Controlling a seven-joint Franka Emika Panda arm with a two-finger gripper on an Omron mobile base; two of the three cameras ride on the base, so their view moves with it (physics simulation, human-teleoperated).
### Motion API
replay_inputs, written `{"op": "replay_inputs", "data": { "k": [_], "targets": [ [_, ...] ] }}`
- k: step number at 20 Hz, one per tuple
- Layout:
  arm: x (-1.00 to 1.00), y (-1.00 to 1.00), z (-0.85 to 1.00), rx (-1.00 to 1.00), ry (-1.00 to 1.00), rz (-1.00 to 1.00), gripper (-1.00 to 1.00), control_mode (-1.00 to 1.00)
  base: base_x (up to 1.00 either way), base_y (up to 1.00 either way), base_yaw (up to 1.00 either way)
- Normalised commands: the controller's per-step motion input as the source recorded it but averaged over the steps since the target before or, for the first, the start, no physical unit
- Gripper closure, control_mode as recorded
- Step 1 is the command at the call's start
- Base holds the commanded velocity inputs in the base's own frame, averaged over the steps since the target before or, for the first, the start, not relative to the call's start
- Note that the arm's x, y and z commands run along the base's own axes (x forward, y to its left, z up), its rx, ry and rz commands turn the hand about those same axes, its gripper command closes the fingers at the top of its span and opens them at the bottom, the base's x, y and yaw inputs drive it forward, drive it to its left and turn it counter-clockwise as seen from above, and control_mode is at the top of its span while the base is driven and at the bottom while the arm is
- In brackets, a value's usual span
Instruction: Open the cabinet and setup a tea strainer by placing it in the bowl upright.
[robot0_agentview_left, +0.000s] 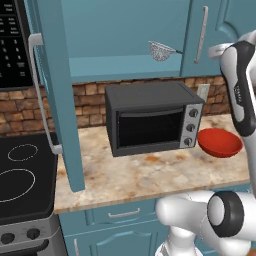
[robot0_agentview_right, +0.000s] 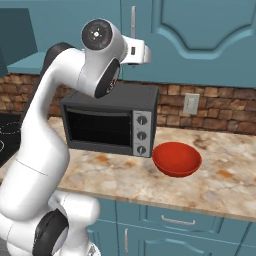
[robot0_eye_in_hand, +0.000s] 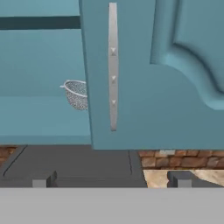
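The teal cabinet (robot0_agentview_left: 125, 35) has its left door (robot0_agentview_left: 57, 100) swung out toward me, while the right door (robot0_eye_in_hand: 166, 74) with its silver bar handle (robot0_eye_in_hand: 113, 65) is closed. On the cabinet's shelf sits the tea strainer (robot0_agentview_left: 161, 50), a small mesh basket; in the hand view the tea strainer (robot0_eye_in_hand: 76, 94) is half hidden behind the right door's edge. The red bowl (robot0_agentview_left: 220, 142) rests on the counter right of the toaster oven, also seen as the bowl (robot0_agentview_right: 177, 159). My gripper (robot0_eye_in_hand: 113, 179) is open and empty, held in front of the closed door's handle, above the oven.
A black toaster oven (robot0_agentview_left: 150, 117) stands on the marble counter (robot0_agentview_left: 150, 175) under the cabinet. A stove (robot0_agentview_left: 20, 175) lies left, with a dark microwave (robot0_agentview_left: 12, 45) above it. The open door juts over the counter's left end. Teal drawers (robot0_agentview_right: 175, 220) run below.
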Motion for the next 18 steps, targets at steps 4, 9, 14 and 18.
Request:
{"op": "replay_inputs", "data": {
  "k": [4, 9, 14, 18],
  "targets": [
    [0.42, -0.09, 0.0, 0.0, 0.09, -0.03, -1.0, -1.0, 0.0, 0.0, 0.0],
    [0.24, 0.0, 0.0, 0.0, 0.0, -0.02, -1.0, -1.0, 0.0, 0.0, 0.0],
    [0.19, 0.04, 0.0, 0.0, 0.0, 0.0, -1.0, -1.0, 0.0, 0.0, 0.0],
    [0.27, 0.1, 0.0, 0.0, 0.0, 0.0, -1.0, -1.0, 0.0, 0.0, 0.0]
  ]
}}
